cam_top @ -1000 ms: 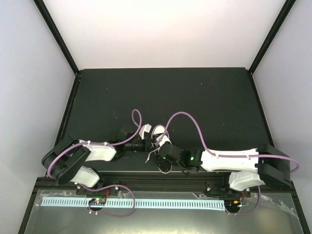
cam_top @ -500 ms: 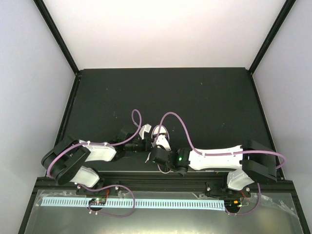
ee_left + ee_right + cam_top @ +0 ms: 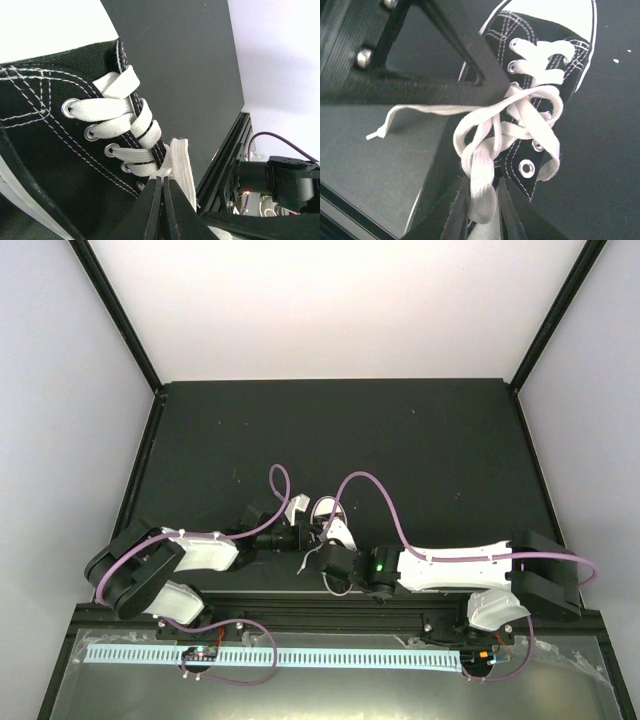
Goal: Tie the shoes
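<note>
A small black canvas shoe (image 3: 327, 508) with a white toe cap lies on the dark mat between my two grippers. In the left wrist view the shoe (image 3: 60, 160) fills the left side. There my left gripper (image 3: 163, 179) is shut, its tips pinching the white lace (image 3: 182, 167) just below the lowest eyelets. In the right wrist view the shoe (image 3: 555, 60) points away, with crossed laces over its tongue. A lace loop (image 3: 482, 175) hangs down between the narrowed fingers of my right gripper (image 3: 482, 207). A loose lace end (image 3: 375, 134) trails left over the mat.
The black aluminium rail (image 3: 330, 612) runs along the near table edge, close behind both grippers, and shows again as the rail (image 3: 225, 155). Purple cables (image 3: 385, 502) arch over the arms. White walls enclose the mat (image 3: 400, 440).
My right arm slid left toward the shoe, then drew back a little to the right. Its jaws narrowed round the lace loop. The left arm stayed still and shut.
</note>
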Available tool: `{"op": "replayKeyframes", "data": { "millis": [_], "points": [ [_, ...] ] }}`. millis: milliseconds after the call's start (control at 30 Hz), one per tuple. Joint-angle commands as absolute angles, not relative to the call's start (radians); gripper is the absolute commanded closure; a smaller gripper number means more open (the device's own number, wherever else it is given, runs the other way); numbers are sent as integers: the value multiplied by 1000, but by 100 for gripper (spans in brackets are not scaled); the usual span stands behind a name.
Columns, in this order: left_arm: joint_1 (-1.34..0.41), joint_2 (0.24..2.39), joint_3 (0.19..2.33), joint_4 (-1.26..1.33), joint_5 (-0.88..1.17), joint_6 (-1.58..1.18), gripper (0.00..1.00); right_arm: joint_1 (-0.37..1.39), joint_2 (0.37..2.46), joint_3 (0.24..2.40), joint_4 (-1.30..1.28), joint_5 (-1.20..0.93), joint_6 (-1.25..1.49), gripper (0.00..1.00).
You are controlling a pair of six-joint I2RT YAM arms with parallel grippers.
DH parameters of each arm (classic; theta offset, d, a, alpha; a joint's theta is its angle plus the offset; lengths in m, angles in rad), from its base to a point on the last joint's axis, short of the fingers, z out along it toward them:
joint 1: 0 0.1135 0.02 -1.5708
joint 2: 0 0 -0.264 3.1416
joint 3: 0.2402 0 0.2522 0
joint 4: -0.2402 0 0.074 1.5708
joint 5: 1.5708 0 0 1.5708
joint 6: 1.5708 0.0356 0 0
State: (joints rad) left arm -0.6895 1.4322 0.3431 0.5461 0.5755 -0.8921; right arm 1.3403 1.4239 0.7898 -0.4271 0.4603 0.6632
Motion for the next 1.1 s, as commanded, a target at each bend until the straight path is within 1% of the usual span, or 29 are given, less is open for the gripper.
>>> {"op": "replayKeyframes", "data": {
  "millis": [0,100,200,333,467,667,733,767,867,967,1067],
  "points": [
    [-694,1409,344,539,557,-891,99,1341,1405,770,-399,428,658,86],
    [-694,1404,342,521,543,-882,99,1335,1382,772,-416,430,654,94],
    [-693,1404,343,510,527,-871,99,1300,1335,746,-409,388,637,98],
    [-692,1412,342,509,514,-868,98,1237,1264,694,-367,252,590,99],
    [-692,1421,339,521,516,-867,98,1190,1246,654,-327,109,555,98],
    [-692,1426,339,533,567,-834,97,1171,1265,622,-282,51,559,98],
    [-692,1421,342,518,578,-821,91,1169,1264,620,-278,51,566,98],
    [-691,1416,341,508,575,-816,86,1167,1264,619,-277,53,566,98],
    [-689,1388,341,457,554,-796,74,1162,1258,616,-274,57,573,98],
    [-682,1363,345,416,532,-777,68,1160,1257,611,-270,56,576,98],
    [-675,1359,359,394,532,-761,67,1157,1257,608,-268,53,576,98]
  ]
}}
